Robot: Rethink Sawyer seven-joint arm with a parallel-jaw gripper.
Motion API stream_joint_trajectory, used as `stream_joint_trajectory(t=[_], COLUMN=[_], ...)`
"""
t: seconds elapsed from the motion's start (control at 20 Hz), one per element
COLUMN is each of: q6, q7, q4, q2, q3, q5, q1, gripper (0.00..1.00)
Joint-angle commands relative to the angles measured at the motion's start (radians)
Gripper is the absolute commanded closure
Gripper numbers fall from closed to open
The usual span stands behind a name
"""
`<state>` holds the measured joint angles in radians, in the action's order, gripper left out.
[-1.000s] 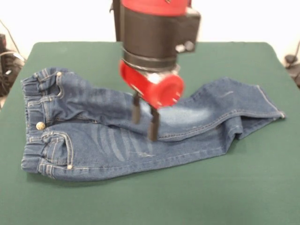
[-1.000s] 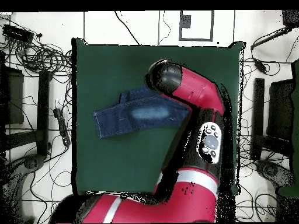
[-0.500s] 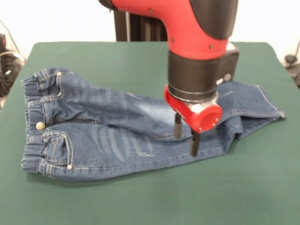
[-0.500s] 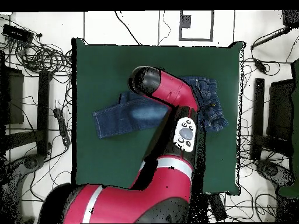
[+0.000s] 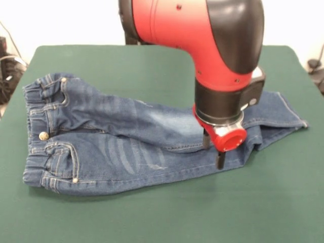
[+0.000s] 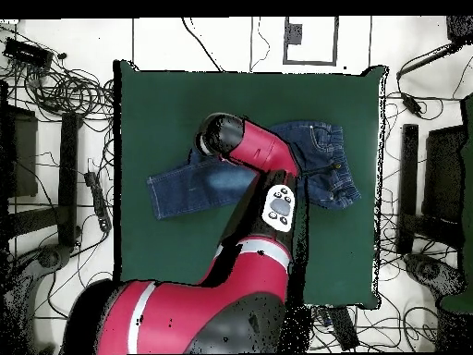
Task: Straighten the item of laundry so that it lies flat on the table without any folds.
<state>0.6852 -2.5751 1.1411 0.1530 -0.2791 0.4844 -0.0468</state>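
Observation:
The item of laundry, a small pair of blue jeans, lies on the green table with its waistband at the left and its legs running right. One leg lies across the other, and the lower leg's end is doubled over near the right. My gripper hangs open just over the legs where they overlap, one finger at the near leg's lower edge; nothing is held between them. From overhead, the arm covers the middle of the jeans and hides the gripper; the table shows around them.
Bare green cloth surrounds the jeans on all sides. In the overhead view, cables and dark equipment stands lie on the floor just off the table's left and right edges.
My arm has swept to the right along the jeans' legs in the front view and come lower, with the gripper still open. The jeans have not shifted.

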Motion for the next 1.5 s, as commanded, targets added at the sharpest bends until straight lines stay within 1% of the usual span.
stream_joint_trajectory(t=[0.05,0.3,0.4,0.65,0.8,0.9,1.05,1.2,1.25,1.35,1.5], q6=[0.06,0.056,0.041,-0.001,-0.015,-0.018,-0.007,0.014,-0.001,-0.016,-0.024], q7=[-0.312,-0.316,-0.309,-0.283,-0.278,-0.276,-0.268,-0.267,-0.262,-0.263,-0.274], q4=[0.039,0.048,0.072,0.146,0.168,0.184,0.221,0.23,0.234,0.23,0.243], q2=[-0.053,-0.07,-0.065,-0.033,-0.024,-0.014,0.023,0.057,0.071,0.078,0.084], q3=[0.053,0.053,0.058,0.072,0.079,0.079,0.077,0.05,0.042,0.029,0.038], q5=[0.069,0.073,0.077,0.082,0.088,0.093,0.097,0.085,0.081,0.073,0.082], q1=[-0.031,-0.039,-0.04,-0.032,-0.034,-0.036,-0.041,-0.051,-0.052,-0.058,-0.067], gripper=[0.0,0.0,0.0,0.0,0.0,0.0,0.0,0.0,0.0,0.0,0.0])
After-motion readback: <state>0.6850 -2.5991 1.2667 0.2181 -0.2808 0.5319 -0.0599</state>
